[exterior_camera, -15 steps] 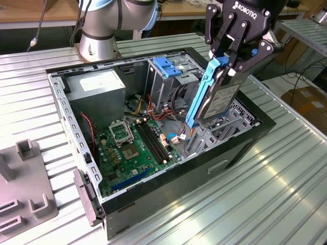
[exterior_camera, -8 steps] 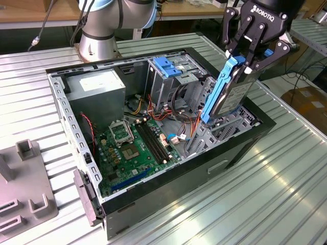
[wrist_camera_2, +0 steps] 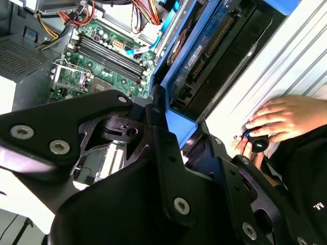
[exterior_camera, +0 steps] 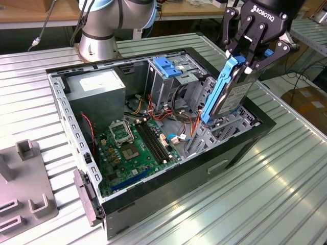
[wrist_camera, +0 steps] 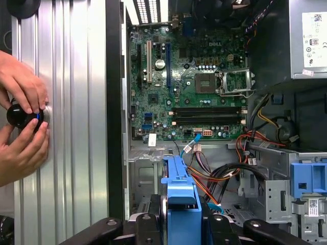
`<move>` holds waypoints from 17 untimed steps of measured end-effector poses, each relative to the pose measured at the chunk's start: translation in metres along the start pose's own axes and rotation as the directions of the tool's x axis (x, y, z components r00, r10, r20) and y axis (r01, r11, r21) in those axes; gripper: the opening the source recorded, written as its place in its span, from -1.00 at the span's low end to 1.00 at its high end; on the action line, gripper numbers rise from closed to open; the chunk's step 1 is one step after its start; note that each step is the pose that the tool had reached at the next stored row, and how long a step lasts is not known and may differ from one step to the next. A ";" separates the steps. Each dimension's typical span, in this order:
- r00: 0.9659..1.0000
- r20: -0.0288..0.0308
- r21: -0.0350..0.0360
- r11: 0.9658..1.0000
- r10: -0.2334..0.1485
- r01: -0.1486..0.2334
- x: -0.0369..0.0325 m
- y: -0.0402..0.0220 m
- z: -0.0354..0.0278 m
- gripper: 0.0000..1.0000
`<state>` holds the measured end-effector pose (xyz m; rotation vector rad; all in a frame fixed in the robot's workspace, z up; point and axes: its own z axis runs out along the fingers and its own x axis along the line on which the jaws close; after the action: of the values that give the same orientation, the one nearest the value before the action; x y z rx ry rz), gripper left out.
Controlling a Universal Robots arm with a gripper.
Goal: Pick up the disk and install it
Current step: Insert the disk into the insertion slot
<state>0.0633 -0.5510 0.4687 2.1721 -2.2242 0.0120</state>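
My gripper (exterior_camera: 247,65) is shut on the disk (exterior_camera: 231,96), a dark grey drive in a blue plastic carrier frame. The disk hangs upright and tilted over the drive cage (exterior_camera: 217,133) at the exterior view's right side of the open computer case (exterior_camera: 240,153). Its lower end sits just at the cage's top. In the first wrist view the blue carrier of the disk (wrist_camera: 181,196) rises between the black links of the gripper (wrist_camera: 181,223). In the second wrist view the disk (wrist_camera_2: 207,43) reaches past the gripper (wrist_camera_2: 176,122) toward the case.
Inside the case lie a green motherboard (exterior_camera: 135,145), a grey power supply box (exterior_camera: 97,88), loose cables (exterior_camera: 179,109) and a bare blue bracket (exterior_camera: 166,66). A person's hands (wrist_camera: 23,115) hold a black knob on the ribbed table (exterior_camera: 265,199). A grey fixture (exterior_camera: 25,191) stands at the exterior view's left.
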 end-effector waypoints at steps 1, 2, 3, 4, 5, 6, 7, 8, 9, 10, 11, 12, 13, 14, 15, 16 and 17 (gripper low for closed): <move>1.000 0.000 0.000 1.000 0.000 0.000 0.0000 0.0000 0.0000 -0.25; 1.000 0.000 0.000 1.000 0.000 0.000 0.0000 0.0000 0.0000 -0.25; 1.000 0.000 0.000 1.000 0.000 0.000 0.0000 -0.0003 0.0000 -0.25; 1.000 0.000 0.000 1.000 0.000 0.000 0.0000 -0.0009 0.0001 -0.25; 1.000 0.000 0.000 1.000 0.000 0.000 0.0000 -0.0013 0.0002 -0.25; 1.000 0.000 0.000 1.000 0.000 0.000 -0.0001 -0.0019 0.0005 -0.25; 1.000 0.000 0.000 1.000 0.000 0.000 -0.0001 -0.0034 0.0014 -0.25; 1.000 0.000 0.000 1.000 0.000 0.000 -0.0002 -0.0051 0.0022 -0.25; 1.000 0.000 0.000 1.000 0.000 0.000 -0.0003 -0.0057 0.0029 -0.25; 1.000 0.000 0.000 1.000 0.000 0.000 -0.0003 -0.0066 0.0041 -0.25; 1.000 0.000 0.000 1.000 0.000 0.000 -0.0003 -0.0074 0.0049 -0.25; 1.000 0.000 0.000 1.000 0.000 0.000 -0.0004 -0.0083 0.0058 -0.25; 1.000 0.000 0.000 1.000 0.001 -0.001 -0.0005 -0.0096 0.0072 -0.25; 1.000 0.000 0.000 1.000 0.002 -0.002 -0.0005 -0.0103 0.0082 -0.25; 1.000 0.000 0.000 1.000 0.004 -0.004 -0.0005 -0.0106 0.0094 -0.25; 1.000 0.000 0.000 1.000 0.007 -0.007 -0.0003 -0.0106 0.0101 -0.25; 1.000 0.000 0.000 1.000 0.009 -0.009 -0.0002 -0.0106 0.0105 -0.25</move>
<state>0.0737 -0.5513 0.4580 2.1620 -2.2340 0.0118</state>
